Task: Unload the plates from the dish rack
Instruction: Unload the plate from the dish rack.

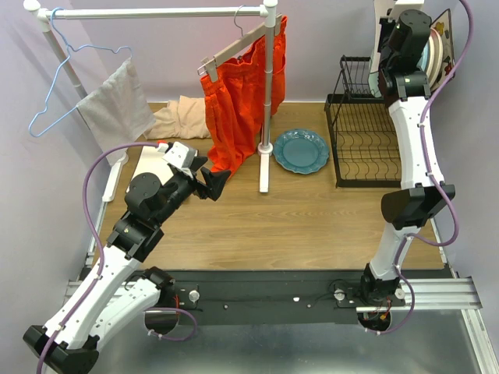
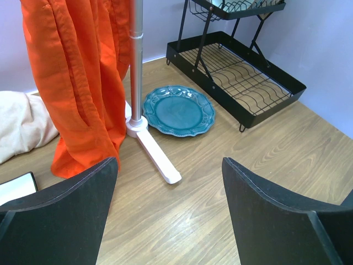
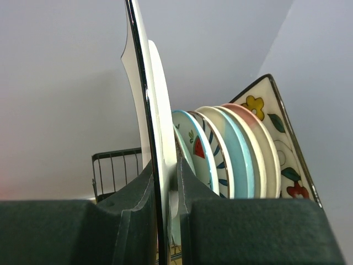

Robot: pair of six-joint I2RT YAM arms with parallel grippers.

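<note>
My right gripper [image 3: 164, 168] is up at the top shelf of the black dish rack [image 1: 366, 148], shut on the edge of a white plate [image 3: 157, 99] with a dark rim, which stands upright. Behind it several more plates stand in the slots: a watermelon-patterned one [image 3: 201, 149], a blue-striped one [image 3: 219, 157], a light-blue one [image 3: 238, 149], a pink and cream one [image 3: 263, 146] and a square flowered one [image 3: 276, 110]. A teal plate [image 1: 301, 150] lies flat on the table left of the rack. My left gripper [image 2: 170, 165] hovers open over bare wood, holding nothing.
A white clothes rail [image 1: 267, 93] stands mid-table; its foot [image 2: 157, 157] reaches toward my left gripper. An orange garment [image 1: 238, 109] hangs from the rail beside the teal plate. Beige cloths [image 1: 175, 117] and a blue hanger [image 1: 54, 86] are at the back left.
</note>
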